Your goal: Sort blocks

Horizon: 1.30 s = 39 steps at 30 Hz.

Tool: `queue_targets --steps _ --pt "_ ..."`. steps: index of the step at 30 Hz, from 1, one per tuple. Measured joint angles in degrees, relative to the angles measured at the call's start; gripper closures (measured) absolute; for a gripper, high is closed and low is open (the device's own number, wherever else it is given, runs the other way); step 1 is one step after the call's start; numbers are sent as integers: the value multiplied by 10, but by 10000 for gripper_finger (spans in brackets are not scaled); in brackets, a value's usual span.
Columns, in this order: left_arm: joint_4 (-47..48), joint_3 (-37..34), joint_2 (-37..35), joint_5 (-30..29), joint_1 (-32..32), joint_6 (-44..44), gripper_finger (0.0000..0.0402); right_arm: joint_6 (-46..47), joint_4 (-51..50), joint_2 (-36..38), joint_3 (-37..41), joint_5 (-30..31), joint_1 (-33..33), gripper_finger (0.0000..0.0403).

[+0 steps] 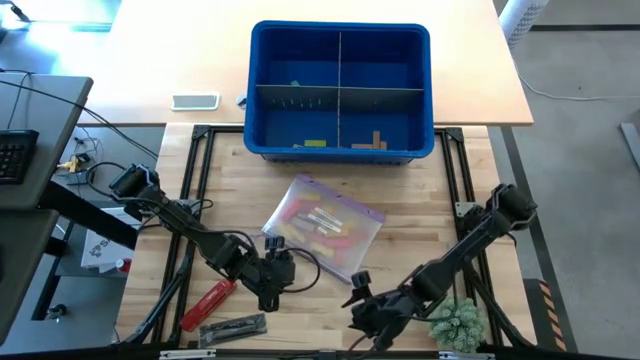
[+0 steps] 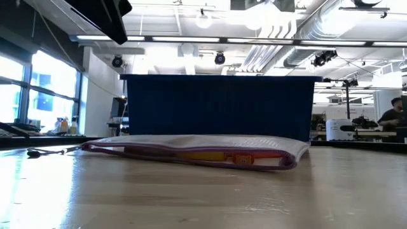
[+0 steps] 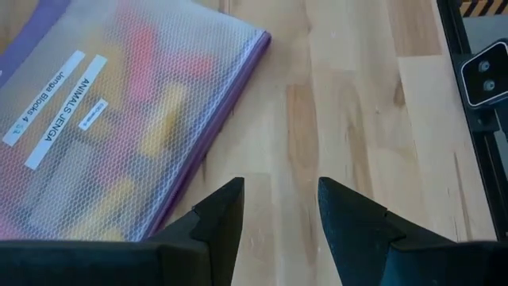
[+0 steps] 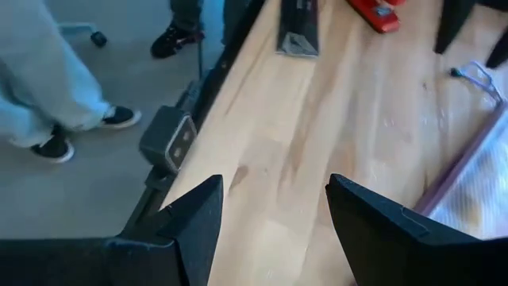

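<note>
While both arms hang low over the near half of the wooden bench (image 1: 420, 215), neither is grasping anything. The left gripper (image 1: 272, 272) sits just beside the near left corner of a clear mesh pouch (image 1: 322, 226) with a purple zip edge, and in the left wrist view its two dark fingers (image 3: 218, 218) stand apart with only bare wood between them, the pouch (image 3: 103, 119) lying a little off to one side. The right gripper (image 1: 362, 312) is near the bench's front edge, released as well; in the right wrist view its fingers (image 4: 198, 214) are spread over empty wood, with the bench edge and a person's legs and shoes (image 4: 48, 87) on the floor beyond. Most of the blocks (image 1: 330, 222) are inside the pouch, showing through the mesh as red, yellow and pale bars, and from the low view the pouch (image 2: 197, 152) lies flat on the bench in front of the bin. The blue bin (image 1: 340, 92), split into four compartments, stands at the far side; a few blocks already lie in it, lime ones (image 1: 315, 143) in the near left compartment and tan ones (image 1: 372, 142) in the near right. A red tool (image 1: 207, 303) and a dark flat object (image 1: 232, 329) lie near the front left corner, and a green plant-like thing (image 1: 455, 323) sits by the right arm.
</note>
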State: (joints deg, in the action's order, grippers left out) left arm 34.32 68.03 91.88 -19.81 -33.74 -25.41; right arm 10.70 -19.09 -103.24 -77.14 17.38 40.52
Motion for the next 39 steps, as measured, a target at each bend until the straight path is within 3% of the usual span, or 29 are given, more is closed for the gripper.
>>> queue_targets --steps 14,22,32,39 --pt "2 0 0 -1 4 75 259 59 -3 -26 0 17 -24 190" --pt "5 0 0 -9 12 74 259 59 -42 -31 0 35 -52 190" --pt "5 0 0 -37 41 48 259 -95 -33 -39 1 37 -121 190" --pt "35 0 0 -74 57 84 259 -51 -42 -65 1 25 -156 190"
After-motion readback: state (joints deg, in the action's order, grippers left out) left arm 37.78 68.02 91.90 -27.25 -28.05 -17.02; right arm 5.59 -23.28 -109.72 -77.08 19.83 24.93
